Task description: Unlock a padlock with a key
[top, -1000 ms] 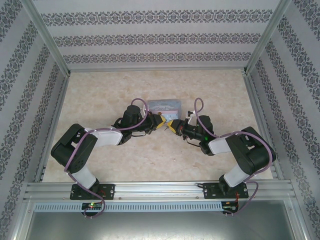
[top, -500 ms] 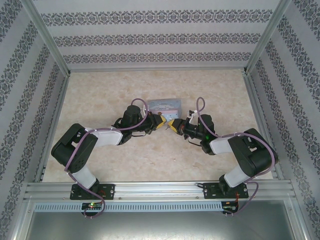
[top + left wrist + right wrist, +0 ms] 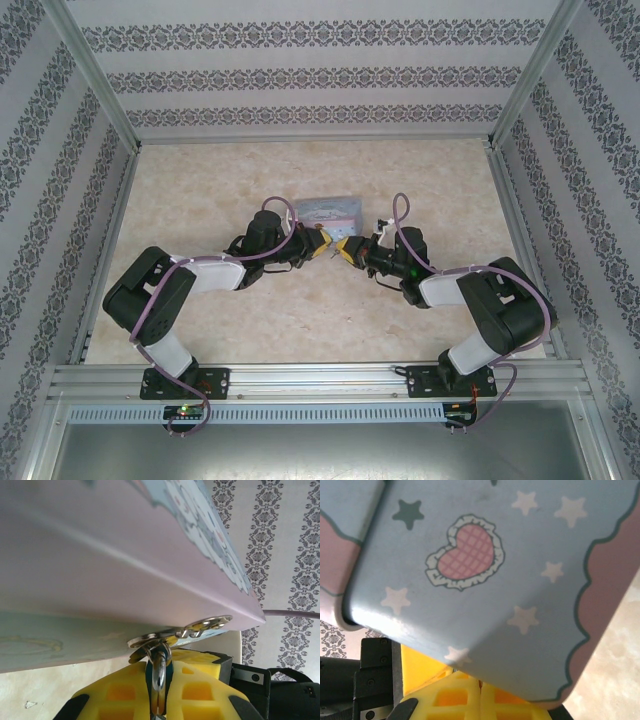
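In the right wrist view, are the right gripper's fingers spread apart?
No, the right gripper's yellow fingers meet with no gap between them, close to the blue tin box.

I read tin box (image 3: 328, 210) mid-table (image 3: 200, 190). Left gripper (image 3: 322, 243) at its 6 o'clock with padlock (image 3: 159, 671) between its fingers, right gripper (image 3: 343, 250) at 5.

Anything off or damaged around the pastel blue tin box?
Nothing stands out. The pastel blue cartoon-printed tin box looks undamaged, and the left gripper pinches the tiny teal padlock hooked through its metal hasp.
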